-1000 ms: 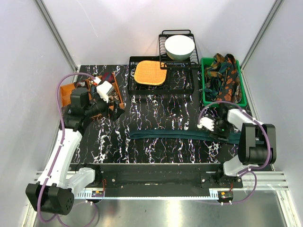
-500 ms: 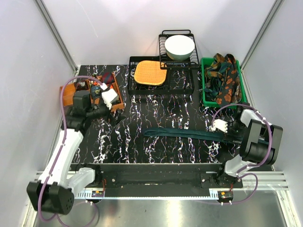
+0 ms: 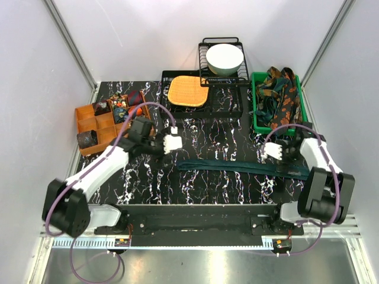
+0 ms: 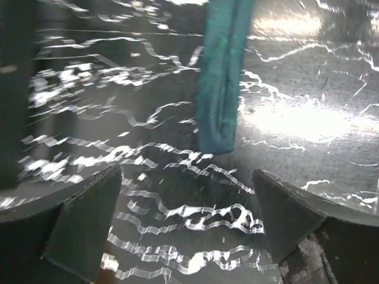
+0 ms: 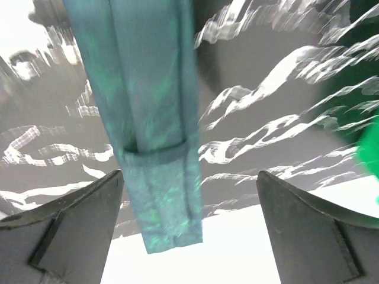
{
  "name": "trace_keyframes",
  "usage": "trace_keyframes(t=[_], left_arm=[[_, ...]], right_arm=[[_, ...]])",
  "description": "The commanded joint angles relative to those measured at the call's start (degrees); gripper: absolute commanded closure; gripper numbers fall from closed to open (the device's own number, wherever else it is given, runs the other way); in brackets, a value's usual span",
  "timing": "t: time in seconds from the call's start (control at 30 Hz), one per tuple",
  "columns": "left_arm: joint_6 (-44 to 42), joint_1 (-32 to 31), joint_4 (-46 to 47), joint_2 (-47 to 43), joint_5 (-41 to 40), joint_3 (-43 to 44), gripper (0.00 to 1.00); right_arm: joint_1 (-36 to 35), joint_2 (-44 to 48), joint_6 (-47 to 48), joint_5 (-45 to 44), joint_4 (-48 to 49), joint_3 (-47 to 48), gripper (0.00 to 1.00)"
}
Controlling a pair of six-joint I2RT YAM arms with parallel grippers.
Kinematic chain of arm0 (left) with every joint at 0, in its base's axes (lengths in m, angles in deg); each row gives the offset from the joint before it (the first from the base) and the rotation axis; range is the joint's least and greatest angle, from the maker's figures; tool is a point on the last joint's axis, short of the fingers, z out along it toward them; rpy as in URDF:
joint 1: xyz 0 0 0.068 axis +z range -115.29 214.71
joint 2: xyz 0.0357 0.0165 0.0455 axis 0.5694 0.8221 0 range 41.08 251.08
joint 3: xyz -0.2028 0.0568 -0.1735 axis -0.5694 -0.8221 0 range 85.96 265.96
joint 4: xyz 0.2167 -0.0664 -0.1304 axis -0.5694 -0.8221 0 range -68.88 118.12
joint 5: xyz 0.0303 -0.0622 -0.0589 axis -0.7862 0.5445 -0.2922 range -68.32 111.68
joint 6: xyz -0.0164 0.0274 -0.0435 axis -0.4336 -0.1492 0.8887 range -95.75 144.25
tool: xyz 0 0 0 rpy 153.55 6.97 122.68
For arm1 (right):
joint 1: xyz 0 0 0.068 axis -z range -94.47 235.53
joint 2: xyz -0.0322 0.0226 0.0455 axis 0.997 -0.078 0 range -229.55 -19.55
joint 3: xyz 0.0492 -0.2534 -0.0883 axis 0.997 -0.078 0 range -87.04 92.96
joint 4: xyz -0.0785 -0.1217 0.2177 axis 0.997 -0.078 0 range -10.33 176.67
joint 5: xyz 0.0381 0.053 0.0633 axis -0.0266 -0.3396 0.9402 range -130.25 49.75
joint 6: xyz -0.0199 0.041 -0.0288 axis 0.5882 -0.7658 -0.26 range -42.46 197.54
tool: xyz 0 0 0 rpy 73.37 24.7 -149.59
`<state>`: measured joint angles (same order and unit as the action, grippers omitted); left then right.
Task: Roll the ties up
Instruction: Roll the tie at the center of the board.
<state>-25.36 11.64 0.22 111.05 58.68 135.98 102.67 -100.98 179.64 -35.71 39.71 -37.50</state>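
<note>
A plain dark teal tie (image 3: pixel 243 168) lies flat across the black marbled table (image 3: pixel 201 139). Its narrow end (image 4: pixel 219 89) points toward my left gripper (image 3: pixel 172 142), which hovers open just short of it with nothing between its fingers (image 4: pixel 89 219). The wide end (image 5: pixel 151 136) reaches down between my right gripper's (image 3: pixel 272 151) open fingers (image 5: pixel 308 219), nearer the left one and touching neither. More patterned ties (image 3: pixel 279 100) are heaped in the green bin (image 3: pixel 256 103). A rolled tie (image 3: pixel 89 139) sits in the orange organiser (image 3: pixel 86 112).
An orange woven mat (image 3: pixel 188 90) rests on a black tray (image 3: pixel 237 109) at the back. Behind it a white bowl (image 3: pixel 224 57) sits in a wire rack. The organiser stands at the left table edge, the green bin at the right.
My left arm swung from the orange organiser to the tie's narrow end. My right gripper opened wide, let go of the tie and lifted off it. The tie slid rightward.
</note>
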Motion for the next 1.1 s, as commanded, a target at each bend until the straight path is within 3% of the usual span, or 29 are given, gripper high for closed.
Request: trace_keyframes(t=[0.0, 0.17, 0.4, 0.53, 0.8, 0.9, 1.0, 1.07], left_arm=[[-4.0, -4.1, 4.8, 6.9, -3.3, 1.2, 0.01], [-4.3, -4.8, 4.9, 12.8, -3.9, 3.8, 0.01], [-5.5, -4.8, 3.9, 14.3, -5.3, 4.4, 0.01], [-5.6, -4.8, 3.6, 14.3, -5.6, 4.0, 0.01], [-4.4, -4.5, 3.4, 15.7, -6.5, 4.6, 0.01], [-4.4, -4.4, 3.5, 16.1, -6.7, 4.7, 0.01], [-3.7, -4.0, 3.5, 16.5, -6.6, 4.9, 0.01], [-3.4, -4.0, 3.4, 16.7, -6.6, 5.0, 0.01]], right_arm=[[-8.9, 3.6, -11.1, 7.3, -5.9, 2.1, 0.00], [-23.6, -0.6, -25.1, 9.8, -3.5, 4.1, 0.00], [-32.8, -11.0, -33.6, 10.1, 1.8, 9.2, 0.05], [-35.2, -14.0, -34.6, 10.1, 2.4, 10.1, 0.10], [-37.8, -13.9, -34.5, 10.1, 2.1, 6.4, 0.35], [-38.0, -13.1, -34.1, 10.5, 2.0, 5.0, 0.37], [-38.1, -12.9, -34.2, 10.7, 1.4, 4.4, 0.30], [-38.2, -12.8, -34.3, 10.6, 1.3, 4.3, 0.30]])
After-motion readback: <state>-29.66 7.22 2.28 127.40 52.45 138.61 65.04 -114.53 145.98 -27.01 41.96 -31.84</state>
